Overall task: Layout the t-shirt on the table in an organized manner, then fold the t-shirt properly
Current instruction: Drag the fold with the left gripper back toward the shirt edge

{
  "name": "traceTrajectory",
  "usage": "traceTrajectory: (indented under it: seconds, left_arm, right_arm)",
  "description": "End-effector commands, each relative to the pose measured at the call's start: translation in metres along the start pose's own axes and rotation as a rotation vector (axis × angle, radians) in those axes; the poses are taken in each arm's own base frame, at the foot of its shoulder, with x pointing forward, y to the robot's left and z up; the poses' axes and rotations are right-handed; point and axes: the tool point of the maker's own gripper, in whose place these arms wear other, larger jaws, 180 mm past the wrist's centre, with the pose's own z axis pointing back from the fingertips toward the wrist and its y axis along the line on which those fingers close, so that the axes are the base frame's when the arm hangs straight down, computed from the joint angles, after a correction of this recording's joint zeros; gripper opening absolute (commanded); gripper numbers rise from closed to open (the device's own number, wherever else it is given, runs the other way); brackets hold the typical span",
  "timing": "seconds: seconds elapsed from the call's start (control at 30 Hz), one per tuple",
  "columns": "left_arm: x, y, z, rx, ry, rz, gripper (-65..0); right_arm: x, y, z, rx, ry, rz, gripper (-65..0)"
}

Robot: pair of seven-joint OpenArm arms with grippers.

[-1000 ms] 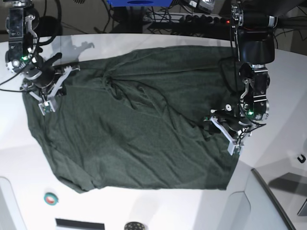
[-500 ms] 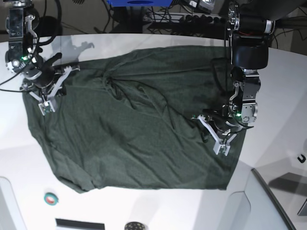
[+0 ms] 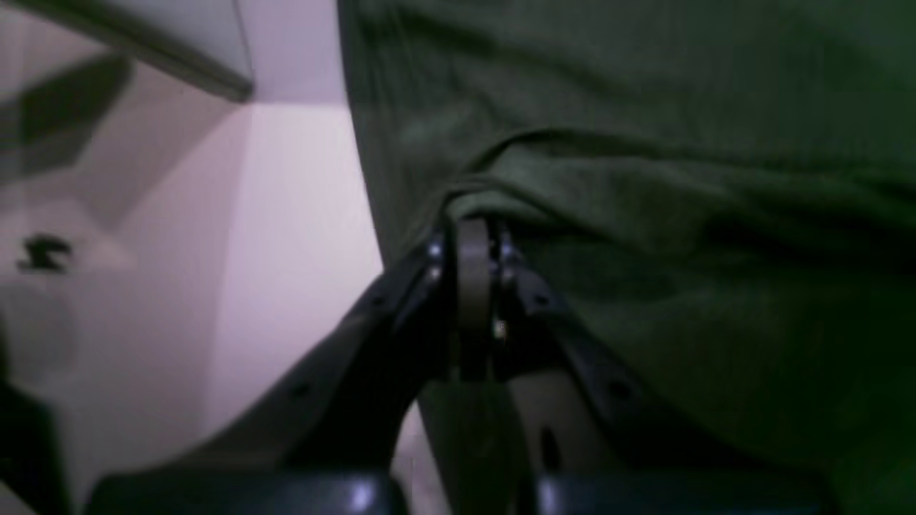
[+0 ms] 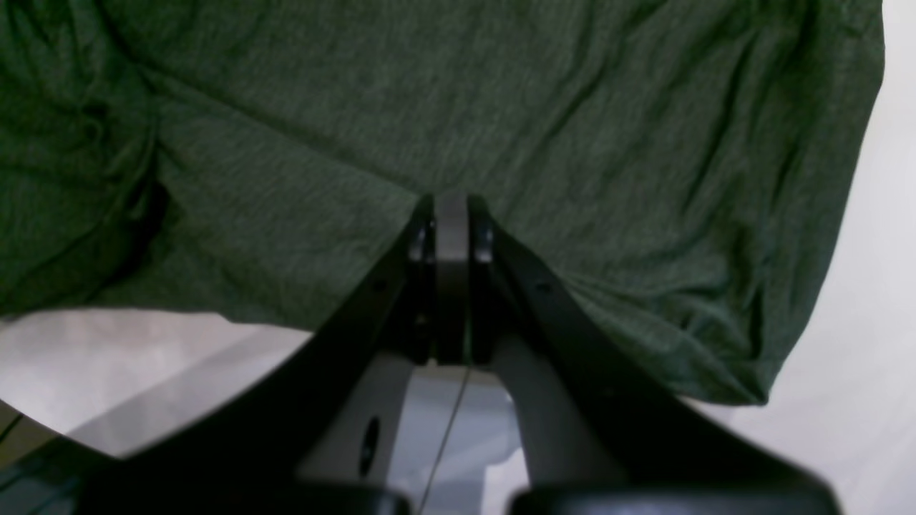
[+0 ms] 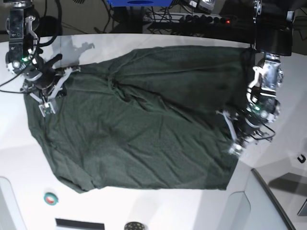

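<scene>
The dark green t-shirt (image 5: pixel 139 129) lies spread and wrinkled across the white table (image 5: pixel 283 81). At its right edge my left gripper (image 5: pixel 235 143) is shut on a raised fold of fabric. The left wrist view shows the cloth (image 3: pixel 680 143) bunched at the closed left gripper (image 3: pixel 472 229). At the shirt's far left corner my right gripper (image 5: pixel 46 104) is shut on the fabric. In the right wrist view, creases in the cloth (image 4: pixel 429 93) run toward the closed right gripper (image 4: pixel 451 204). The shirt's hem and bare table (image 4: pixel 880 286) lie to the right.
A small teal and red round thing (image 5: pixel 51 198) lies near the front left edge. A dark seam (image 5: pixel 273 201) crosses the table's front right corner, with a small black mark (image 5: pixel 301 158) beside it. Cables and a power strip (image 5: pixel 201 19) run behind the table.
My left gripper slid inward over the shirt, shut on its right edge, then moved back right, drawing the fabric with it. The right gripper stayed put.
</scene>
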Motion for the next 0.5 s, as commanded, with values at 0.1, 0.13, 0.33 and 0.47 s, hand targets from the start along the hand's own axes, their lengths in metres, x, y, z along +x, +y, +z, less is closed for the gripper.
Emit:
traceTrajectory:
  seconds: [0.1, 0.13, 0.33, 0.47]
  left_arm:
    - [0.006, -0.016, 0.002, 0.022, -0.057, -0.166, -65.0]
    - [0.006, -0.021, 0.002, 0.023, -0.067, -0.201, -65.0]
    - [0.008, -0.033, 0.000, 0.070, -0.087, -0.359, -65.0]
    - [0.015, -0.033, -0.001, 0.095, -0.093, -0.396, -65.0]
  right_arm:
    - [0.014, -0.005, 0.003, -0.010, -0.045, 0.008, -64.8]
    - [0.014, -0.005, 0.003, -0.010, -0.045, 0.008, -64.8]
    - [0.011, -0.007, 0.004, -0.015, -0.040, 0.003, -64.8]
    - [0.011, -0.010, 0.004, -0.028, -0.042, -0.012, -64.4]
